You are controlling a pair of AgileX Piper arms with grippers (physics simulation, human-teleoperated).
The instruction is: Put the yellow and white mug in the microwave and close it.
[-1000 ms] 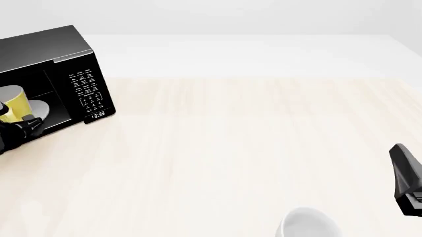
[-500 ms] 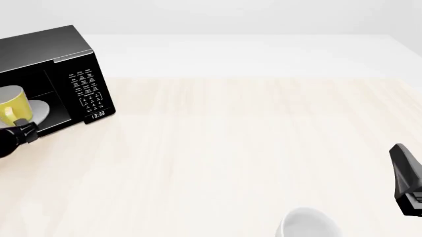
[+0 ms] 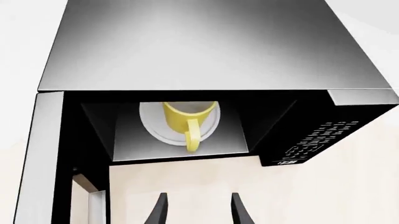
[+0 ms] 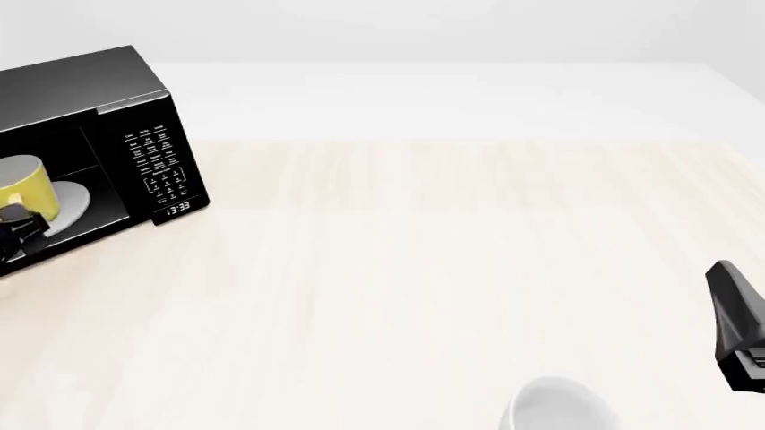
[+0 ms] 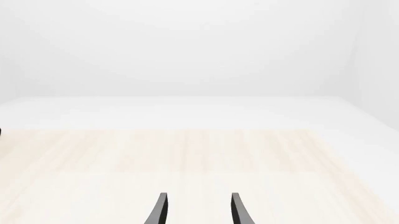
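The yellow and white mug (image 3: 186,118) (image 4: 24,186) stands upright on the white turntable plate (image 3: 153,125) inside the black microwave (image 3: 206,46) (image 4: 84,90), handle facing out. The microwave door (image 3: 44,158) hangs open. My left gripper (image 3: 197,211) (image 4: 21,235) is open and empty, hovering outside the cavity in front of the mug. At the front view's right edge, my right gripper (image 5: 197,211) (image 4: 735,327) is open and holds nothing.
A larger all-white mug (image 4: 556,408) sits at the table's near edge, left of the right arm. The keypad panel with clock display (image 4: 161,170) faces the table's middle. Light wooden tabletop (image 4: 454,269) stretches between the arms.
My left gripper has let go of the mug and drawn back out of the microwave toward the left edge. The mug stays on the turntable. The right arm is still.
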